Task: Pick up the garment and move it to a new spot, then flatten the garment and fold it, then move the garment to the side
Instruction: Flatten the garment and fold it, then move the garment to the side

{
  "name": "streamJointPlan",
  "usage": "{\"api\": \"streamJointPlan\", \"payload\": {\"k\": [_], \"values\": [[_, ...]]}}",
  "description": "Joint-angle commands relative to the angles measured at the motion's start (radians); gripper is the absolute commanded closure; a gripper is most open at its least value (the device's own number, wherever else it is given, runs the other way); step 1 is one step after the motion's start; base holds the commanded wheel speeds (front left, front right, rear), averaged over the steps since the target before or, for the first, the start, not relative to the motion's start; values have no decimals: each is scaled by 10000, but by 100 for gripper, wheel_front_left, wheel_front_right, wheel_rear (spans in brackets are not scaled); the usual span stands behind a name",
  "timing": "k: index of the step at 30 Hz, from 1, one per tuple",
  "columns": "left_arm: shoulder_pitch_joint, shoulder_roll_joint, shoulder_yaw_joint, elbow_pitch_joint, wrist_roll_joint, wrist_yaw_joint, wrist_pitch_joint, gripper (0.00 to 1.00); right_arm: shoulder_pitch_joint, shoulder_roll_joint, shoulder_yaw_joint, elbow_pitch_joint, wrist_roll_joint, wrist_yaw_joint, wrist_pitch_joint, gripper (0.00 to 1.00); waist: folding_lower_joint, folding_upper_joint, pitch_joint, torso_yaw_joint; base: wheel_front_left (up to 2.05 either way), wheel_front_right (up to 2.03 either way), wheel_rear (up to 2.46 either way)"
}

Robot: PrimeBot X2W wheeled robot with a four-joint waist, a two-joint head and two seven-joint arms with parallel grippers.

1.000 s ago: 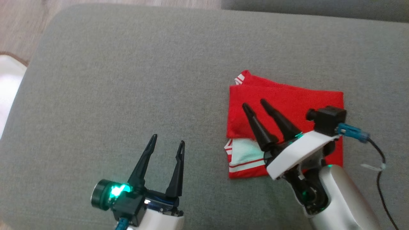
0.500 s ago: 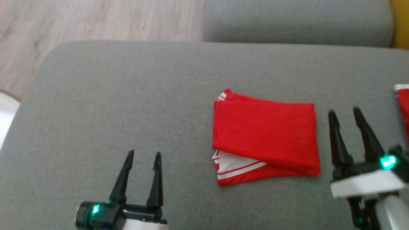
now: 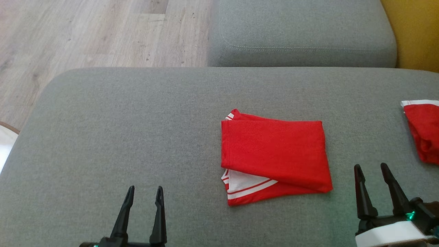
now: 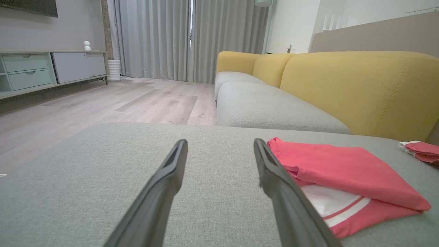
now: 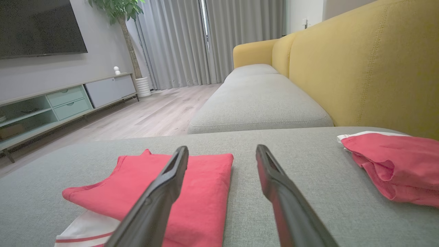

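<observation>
Fingers (image 3: 122,214) of the left gripper (image 3: 144,188) and right gripper (image 3: 370,166) stand wide open, holding nothing. Between them the folded red garment (image 3: 274,151) lies flat on the grey cushion (image 3: 120,130), long axis running left to right, white-striped layer showing at its near-left corner. Right of the garment lies 1 crumpled red cloth (image 3: 423,133); beyond it, wood floor (image 3: 85,31) and yellow backrest (image 3: 415,31).

1. The garment (image 3: 274,151) is red with white bands, folded into a flat, roughly rectangular packet.
2. Its top red layer lies smooth; a white panel with a red stripe peeks out at the packet's 7 o'clock corner.
3. It rests on the grey cushion (image 3: 137,130), about 4 o'clock from the middle of my head view.
</observation>
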Motion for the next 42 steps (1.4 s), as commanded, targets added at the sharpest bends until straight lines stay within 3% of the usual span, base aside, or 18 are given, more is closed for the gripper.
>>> {"api": "streamJointPlan", "payload": {"k": [1, 28, 35, 42], "values": [[-244, -60, 399, -262, 59, -48, -51, 0, -165, -108, 126, -365, -78, 65, -135, 0, 0, 0, -17, 7, 0, 0, 0], [-76, -60, 357, -169, 190, -252, -51, 0, 91, 85, -14, -264, -348, 65, -137, 0, 0, 0, -141, 13, 0, 0, 0], [-252, -60, 216, -234, 200, -219, -51, 0, -164, 112, -214, -119, -204, 65, -137, 0, 0, 0, 301, 116, 0, 0, 0], [-668, -60, -51, -411, 163, -45, -51, 0, -1322, -197, -157, 870, -9, 65, -137, 0, 0, 0, 1293, 302, 0, 0, 0]]}}
